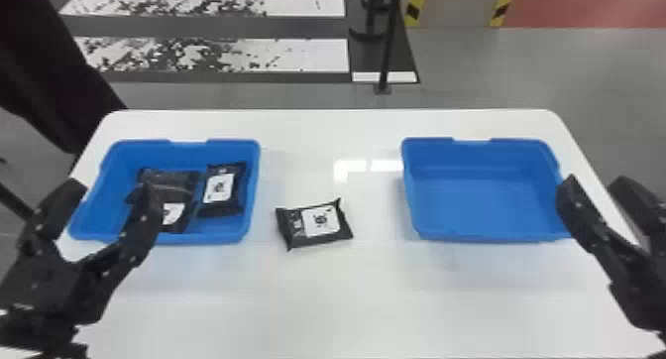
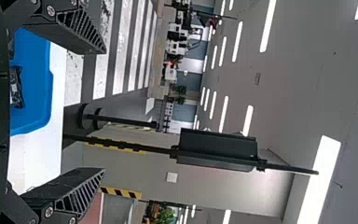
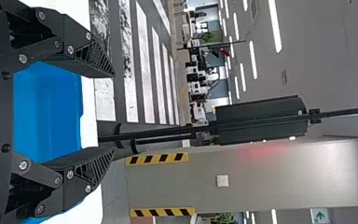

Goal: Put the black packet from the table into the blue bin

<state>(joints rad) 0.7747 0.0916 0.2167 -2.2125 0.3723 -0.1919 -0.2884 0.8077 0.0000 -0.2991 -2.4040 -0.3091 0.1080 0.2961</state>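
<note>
- so the black packet (image 1: 317,224) is lying flat on the white counter (image 1: 347,296), kinda sitting between the two bins
- left gripper (image 1: 115,187) is hanging around the left blue bin (image 1: 253,184), fingers spread wide
- right gripper (image 1: 597,183) is hovering by the right blue bin (image 1: 485,204), also spreading its fingers
- other black packets (image 1: 221,189) are lying inside the left blue bin

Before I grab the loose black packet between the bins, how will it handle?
The black packet looks like a soft pouch with crimped ends, so it would probably give under the fingers. It lies flat and low on the white table, so it seems unlikely to roll. The tabletop looks glossy, so a nudge might slide it.
</note>
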